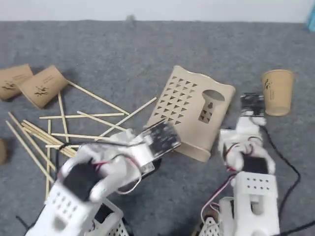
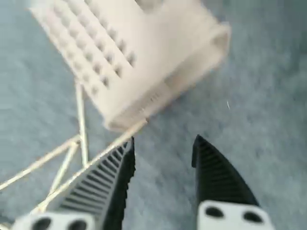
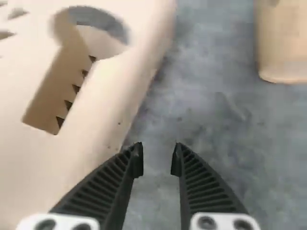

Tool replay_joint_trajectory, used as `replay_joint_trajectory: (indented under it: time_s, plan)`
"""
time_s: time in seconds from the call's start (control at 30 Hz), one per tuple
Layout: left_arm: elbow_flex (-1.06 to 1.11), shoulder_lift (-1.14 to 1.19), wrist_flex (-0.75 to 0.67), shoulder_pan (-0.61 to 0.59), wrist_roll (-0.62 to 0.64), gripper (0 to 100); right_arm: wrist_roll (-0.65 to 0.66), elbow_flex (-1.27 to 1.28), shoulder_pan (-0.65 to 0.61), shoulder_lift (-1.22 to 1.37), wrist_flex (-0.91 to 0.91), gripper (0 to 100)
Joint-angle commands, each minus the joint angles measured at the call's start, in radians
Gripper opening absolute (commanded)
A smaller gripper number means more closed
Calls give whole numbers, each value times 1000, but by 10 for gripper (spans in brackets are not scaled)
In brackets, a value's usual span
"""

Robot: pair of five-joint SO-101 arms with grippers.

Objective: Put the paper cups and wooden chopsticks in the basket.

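Basket (image 1: 193, 112) lies tipped mid-table with a perforated wall up; I can't see its mouth. Chopsticks (image 1: 74, 123) are scattered to its left, none in it. Two cups (image 1: 43, 86) lie on their sides beyond them, and one cup (image 1: 278, 92) lies on its side right of the basket.

Left gripper (image 2: 163, 158) is partly open and empty, low over the mat (image 1: 147, 54), near the basket. One chopstick (image 2: 134, 131) runs past one jaw and touches the basket's edge. Right gripper (image 3: 157, 155) is parted by a narrow gap, empty, just beside the basket's handle end.

Judgement: that chopstick comes next. I'd set the jaws square across it, clear of the basket, descend until both tips straddle it, then close gently. Risk: the thin stick rolls away, or the jaw nudges the basket.
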Motion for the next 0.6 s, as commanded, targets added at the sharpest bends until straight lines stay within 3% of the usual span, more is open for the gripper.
replay_joint_trajectory:
  time_s: [0.0,0.27,0.57]
  plan:
    - [28,-184,-23,2,117,188,5,-152,45,44,107,120]
    - [131,-305,-124,2,299,188,219,-563,45,414,320,123]
    - [139,-252,-144,2,377,188,457,-1361,45,915,699,127]
